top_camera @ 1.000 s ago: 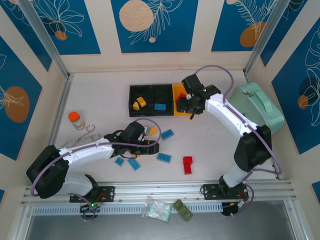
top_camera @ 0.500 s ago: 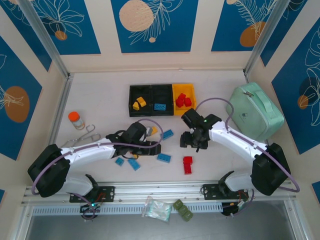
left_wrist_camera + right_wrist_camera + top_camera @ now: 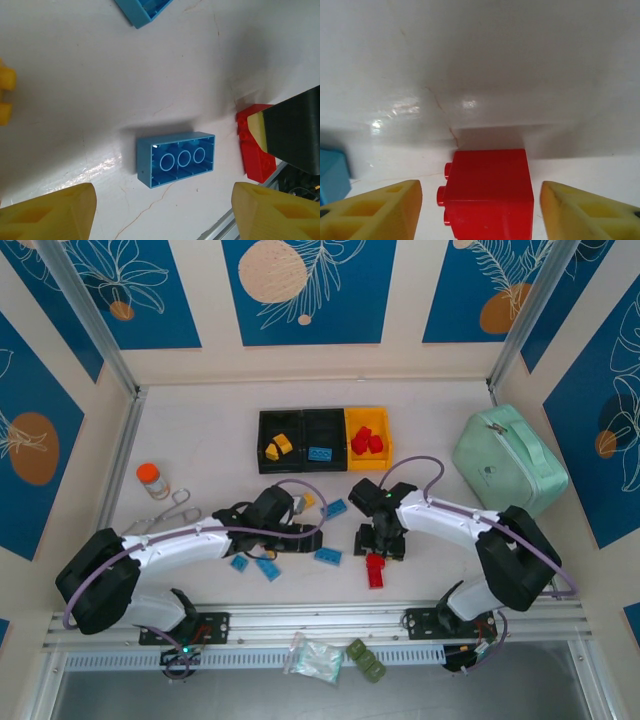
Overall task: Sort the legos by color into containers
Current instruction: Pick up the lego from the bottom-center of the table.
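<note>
Bench [image 3: 210, 430] seen from above, two robot arms reaching in from its near edge toward loose legos. The right tool [image 3: 378, 544] hangs low over a red lego [image 3: 375, 570] lying near the front middle of the bench. In the right wrist view its yellow fingers [image 3: 375, 212] stand wide on either side of that brick, with a clear gap on each side, holding nothing.

Just to the left, the left tool [image 3: 312, 538] is also spread wide and empty. Its yellow fingers [image 3: 50, 212] frame a blue lego [image 3: 176, 159] that lies studs down, hollow underside up, touching neither finger. The left wrist view also catches the red lego at its right edge, partly behind a dark finger of the right tool.

A second blue lego [image 3: 335, 508] rests beside a yellow lego [image 3: 305, 500] just behind the left tool. Two more blue legos [image 3: 268, 569] sit close together on the near side of the left arm.

The containers stand joined in a row at the back middle of the bench. The left black container [image 3: 262, 430] holds yellow legos [image 3: 278, 447], the middle black container [image 3: 325, 414] holds one blue brick [image 3: 320, 453], and the yellow container [image 3: 367, 468] holds red legos [image 3: 367, 442].

A mint-green case [image 3: 510, 460] sits at the right and an orange-capped jar [image 3: 152, 480] at the left. A clear bag [image 3: 318, 658] and a green lump [image 3: 366, 660] lie in front of the arm bases.
</note>
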